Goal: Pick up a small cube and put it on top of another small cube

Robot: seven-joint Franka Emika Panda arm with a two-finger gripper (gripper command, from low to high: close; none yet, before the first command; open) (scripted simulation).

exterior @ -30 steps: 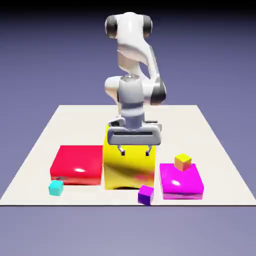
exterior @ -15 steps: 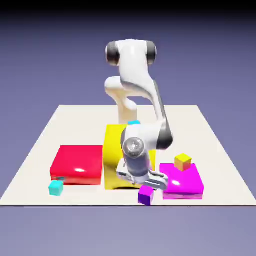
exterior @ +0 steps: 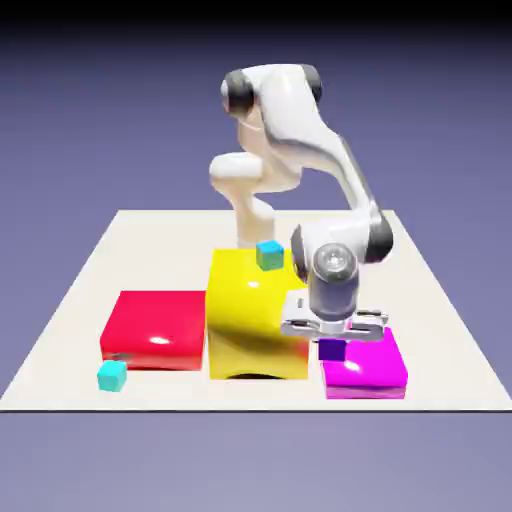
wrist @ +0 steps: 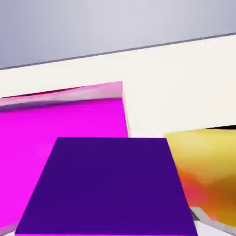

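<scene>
My gripper (exterior: 332, 343) is shut on the tiny purple cube (exterior: 332, 351) and holds it just above the large magenta block (exterior: 368, 370). In the hand view the purple cube (wrist: 110, 184) fills the lower middle and hides both finger tips. The magenta block (wrist: 60, 120) lies beyond it on the left. The tiny orange-yellow cube does not show in the exterior view, where my hand covers the back of the magenta block. A glossy yellow-orange surface (wrist: 205, 170) shows at the hand view's right; I cannot tell whether it is that cube or the large yellow block.
The tall large yellow block (exterior: 250, 320) stands right beside my hand on the exterior view's left, with a teal-green small cube (exterior: 269, 255) on top. Further left lies a flat red block (exterior: 155, 328), with a cyan small cube (exterior: 112, 375) at its front corner.
My hand dropped to the purple cube by the table's front edge, shut on it, then lifted it back and to the exterior view's right, over the magenta block. The orange-yellow cube became hidden.
</scene>
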